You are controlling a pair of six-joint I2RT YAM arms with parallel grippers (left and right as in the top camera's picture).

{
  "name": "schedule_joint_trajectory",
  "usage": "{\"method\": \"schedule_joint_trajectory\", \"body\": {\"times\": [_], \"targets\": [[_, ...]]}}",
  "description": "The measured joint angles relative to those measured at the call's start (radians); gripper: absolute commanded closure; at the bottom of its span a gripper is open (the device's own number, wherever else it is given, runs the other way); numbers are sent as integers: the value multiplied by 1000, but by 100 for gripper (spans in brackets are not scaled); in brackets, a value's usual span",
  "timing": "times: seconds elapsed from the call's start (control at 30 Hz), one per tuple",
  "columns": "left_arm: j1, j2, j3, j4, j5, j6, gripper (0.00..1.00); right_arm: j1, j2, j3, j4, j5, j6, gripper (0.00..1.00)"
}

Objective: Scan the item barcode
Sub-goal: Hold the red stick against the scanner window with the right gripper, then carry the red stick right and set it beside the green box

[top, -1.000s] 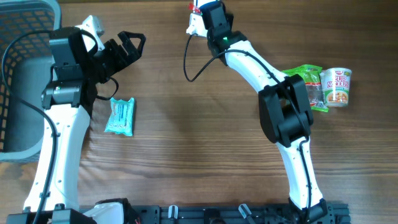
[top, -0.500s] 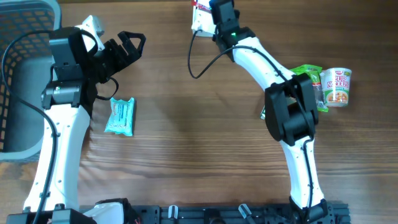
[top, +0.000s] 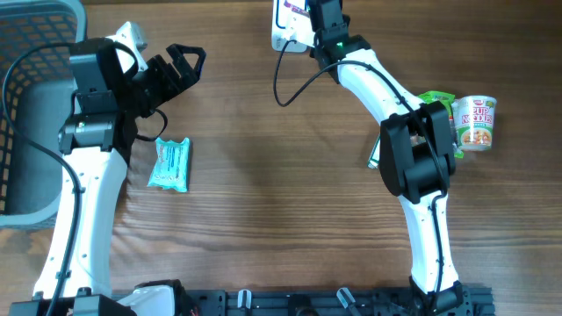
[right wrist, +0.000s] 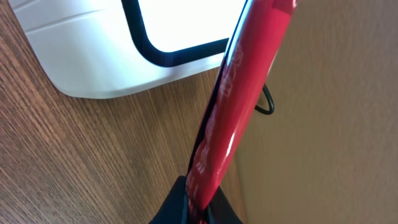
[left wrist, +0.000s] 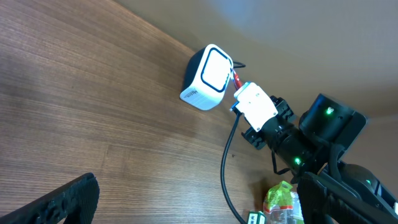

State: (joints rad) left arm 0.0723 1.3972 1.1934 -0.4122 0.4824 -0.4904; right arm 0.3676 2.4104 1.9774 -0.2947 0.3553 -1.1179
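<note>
Red packet (right wrist: 239, 81) — edge-on, clamped in right jaws | beside white scanner (right wrist: 87, 62) | left jaws wide apart

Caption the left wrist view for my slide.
Right claw holds a thin red item up to the white barcode scanner.

A brown wood-grain table (top: 263, 219) meets a plain beige wall (left wrist: 311, 37).
</note>
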Motion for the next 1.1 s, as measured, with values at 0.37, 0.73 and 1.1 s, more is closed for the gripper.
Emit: {"method": "schedule_joint_trajectory", "body": {"times": [0.37,0.73,1.1], "targets": [[0,0,0,0,0,0,0,0,-37,0,-65,-55,227,96],[0,0,0,0,-4,0,0,-6,-566,16,-612,-138,684,96],[0,0,0,0,-3,0,0,-171,-629,-146,-965,-199,1119,96]]}}
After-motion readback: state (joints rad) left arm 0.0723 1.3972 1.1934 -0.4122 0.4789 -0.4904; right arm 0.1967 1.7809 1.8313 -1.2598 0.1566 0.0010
